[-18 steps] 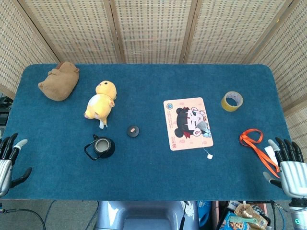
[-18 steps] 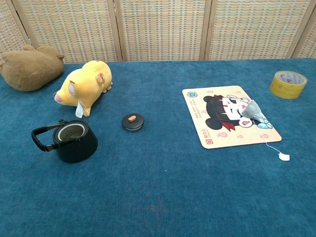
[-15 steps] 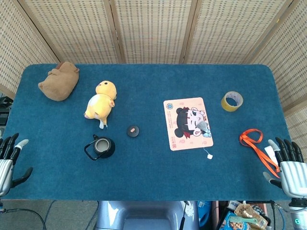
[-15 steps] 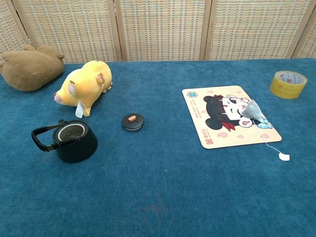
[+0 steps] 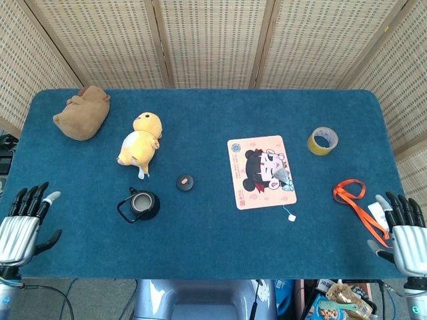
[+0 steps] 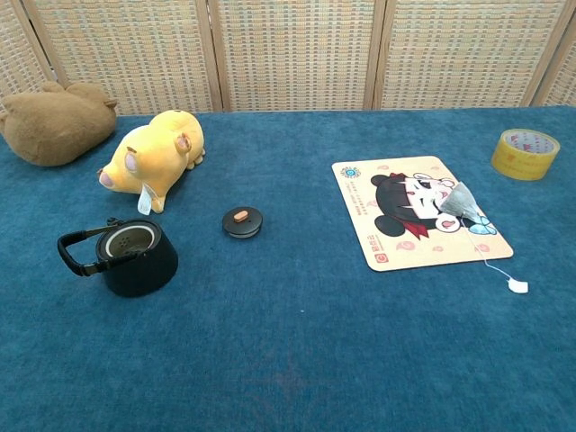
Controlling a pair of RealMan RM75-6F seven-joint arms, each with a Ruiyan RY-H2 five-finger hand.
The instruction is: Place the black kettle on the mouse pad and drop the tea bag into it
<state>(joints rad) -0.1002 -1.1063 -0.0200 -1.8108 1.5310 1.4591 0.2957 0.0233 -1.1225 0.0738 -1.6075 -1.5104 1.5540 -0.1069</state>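
The black kettle (image 5: 141, 204) (image 6: 130, 256) stands uncovered on the blue table, left of centre, its handle pointing left. Its round lid (image 5: 185, 182) (image 6: 243, 221) lies on the cloth just to the right. The cartoon mouse pad (image 5: 261, 171) (image 6: 418, 222) lies right of centre. The tea bag (image 5: 284, 176) (image 6: 463, 203) rests on the pad's right edge, its string trailing to a white tag (image 6: 517, 286). My left hand (image 5: 25, 221) is open at the table's front left corner, well left of the kettle. My right hand (image 5: 404, 232) is open at the front right corner. Neither hand shows in the chest view.
A yellow plush (image 5: 140, 139) (image 6: 151, 154) lies behind the kettle and a brown plush (image 5: 83, 112) (image 6: 56, 121) at the back left. A roll of yellow tape (image 5: 323, 141) (image 6: 525, 154) sits at the right. An orange lanyard (image 5: 356, 201) lies near my right hand.
My left hand has moved right, onto the table's front left corner. The right hand and all objects are unmoved.
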